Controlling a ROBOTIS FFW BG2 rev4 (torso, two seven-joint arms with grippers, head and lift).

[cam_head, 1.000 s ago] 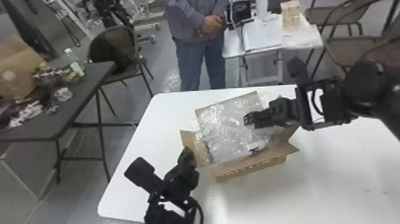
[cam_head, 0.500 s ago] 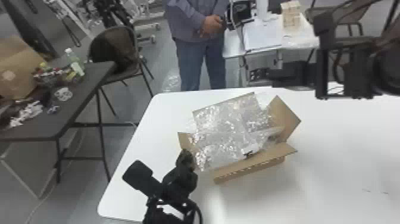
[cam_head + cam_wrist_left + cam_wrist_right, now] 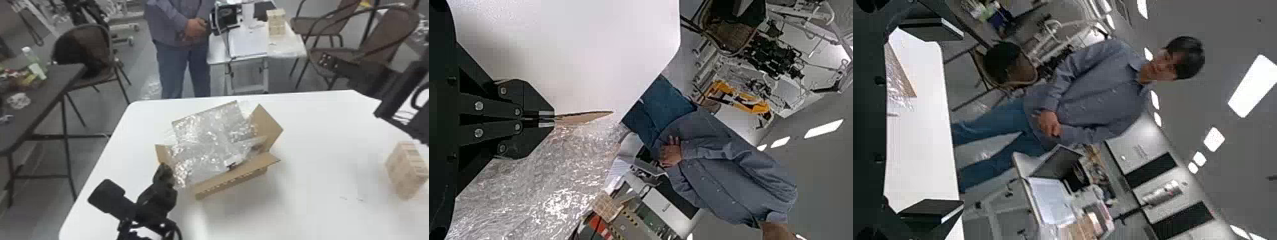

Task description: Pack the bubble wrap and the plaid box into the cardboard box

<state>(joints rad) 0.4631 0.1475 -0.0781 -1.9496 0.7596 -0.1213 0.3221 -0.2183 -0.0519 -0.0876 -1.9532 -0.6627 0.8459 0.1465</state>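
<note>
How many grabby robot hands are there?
2. The left gripper is at the cardboard box's left flap, pinching it. The right gripper is open, up on the robot's right side.

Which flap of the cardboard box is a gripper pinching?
The left flap: the left gripper pinches its edge, while the right flap stands with no gripper on it.
</note>
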